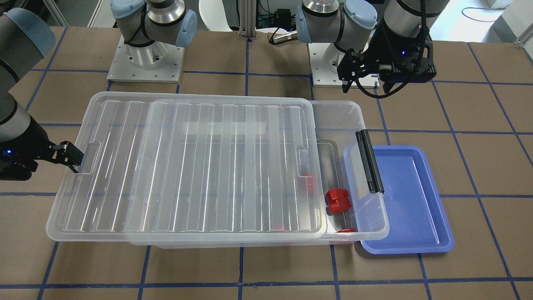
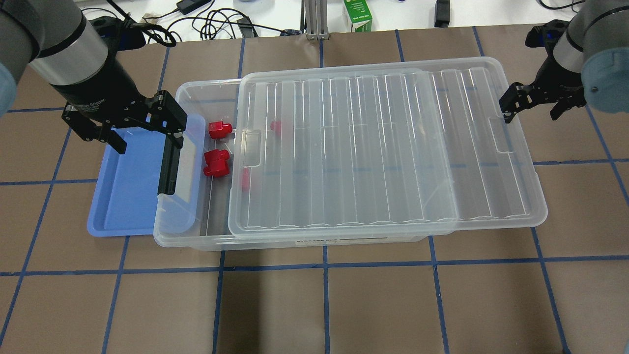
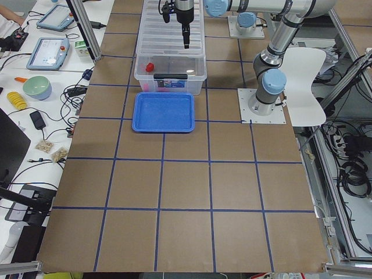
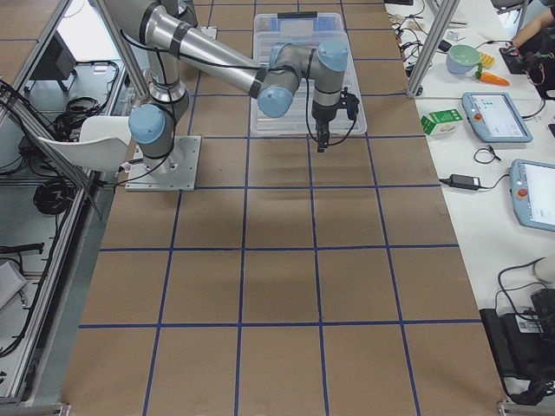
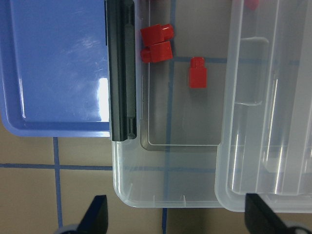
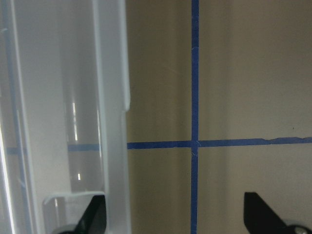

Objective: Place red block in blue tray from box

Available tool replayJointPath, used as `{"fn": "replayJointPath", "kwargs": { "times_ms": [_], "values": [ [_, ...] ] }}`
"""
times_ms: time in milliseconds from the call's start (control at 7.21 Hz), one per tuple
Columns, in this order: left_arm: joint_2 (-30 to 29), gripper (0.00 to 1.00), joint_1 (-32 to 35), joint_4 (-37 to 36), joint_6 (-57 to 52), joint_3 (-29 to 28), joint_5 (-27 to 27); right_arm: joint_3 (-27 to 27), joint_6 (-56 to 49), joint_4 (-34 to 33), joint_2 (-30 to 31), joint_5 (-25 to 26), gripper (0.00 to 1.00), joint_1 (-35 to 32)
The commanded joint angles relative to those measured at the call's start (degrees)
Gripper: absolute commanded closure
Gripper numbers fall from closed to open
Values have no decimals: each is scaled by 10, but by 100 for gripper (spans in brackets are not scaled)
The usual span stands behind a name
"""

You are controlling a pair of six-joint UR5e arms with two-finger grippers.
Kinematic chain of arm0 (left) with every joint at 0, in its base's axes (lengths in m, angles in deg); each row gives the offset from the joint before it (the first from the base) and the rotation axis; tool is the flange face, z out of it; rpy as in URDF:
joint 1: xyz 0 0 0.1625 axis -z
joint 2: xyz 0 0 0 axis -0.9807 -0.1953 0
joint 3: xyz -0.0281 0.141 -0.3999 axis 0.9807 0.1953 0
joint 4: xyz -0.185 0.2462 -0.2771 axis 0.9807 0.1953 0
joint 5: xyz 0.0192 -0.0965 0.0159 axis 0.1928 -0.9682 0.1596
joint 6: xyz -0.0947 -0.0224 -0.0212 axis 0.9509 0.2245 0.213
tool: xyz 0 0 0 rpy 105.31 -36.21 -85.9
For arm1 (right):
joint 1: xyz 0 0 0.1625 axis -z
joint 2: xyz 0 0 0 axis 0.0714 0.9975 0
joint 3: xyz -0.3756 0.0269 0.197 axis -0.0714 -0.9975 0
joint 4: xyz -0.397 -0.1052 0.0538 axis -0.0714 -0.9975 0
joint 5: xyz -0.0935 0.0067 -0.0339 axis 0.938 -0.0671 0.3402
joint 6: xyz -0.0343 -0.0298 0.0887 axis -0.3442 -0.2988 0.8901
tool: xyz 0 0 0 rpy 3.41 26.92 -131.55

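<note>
The clear box [image 2: 169, 238] has its ribbed lid [image 2: 383, 147] slid aside, so the black-latch end is uncovered. The small red block [image 5: 198, 73], with its stub, lies on the box floor and shows dimly under the lid's edge from overhead [image 2: 244, 182]. The blue tray [image 2: 128, 196] lies empty against the latch end. My left gripper [image 2: 147, 145] is open and empty, high above the latch [image 5: 121, 73]. My right gripper [image 2: 532, 114] is open at the lid's far edge; I cannot tell whether it touches the lid.
A larger two-part red block [image 2: 216, 163] lies near the latch wall. Another red piece [image 2: 219, 129] lies beyond it, and one more [image 2: 275, 127] sits under the lid. Cables and a green carton [image 2: 357, 14] are past the table's far edge.
</note>
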Motion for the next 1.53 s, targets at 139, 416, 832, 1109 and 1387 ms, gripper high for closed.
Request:
{"fn": "replayJointPath", "kwargs": {
  "times_ms": [139,416,832,1109,1387],
  "values": [
    [-8,0,-1,-33,-1,2,-4,-2,-13,0,2,2,0,17],
    [-18,0,-1,-52,12,-2,-4,-2,-14,-3,2,3,0,23],
    [-42,0,5,-70,12,12,-4,-2,-38,-1,4,1,0,49],
    [-71,0,7,-148,13,48,-6,-2,-42,-2,4,2,0,51],
    [-85,13,21,-187,14,75,-4,-2,-49,-4,6,0,0,63]
  ]
}}
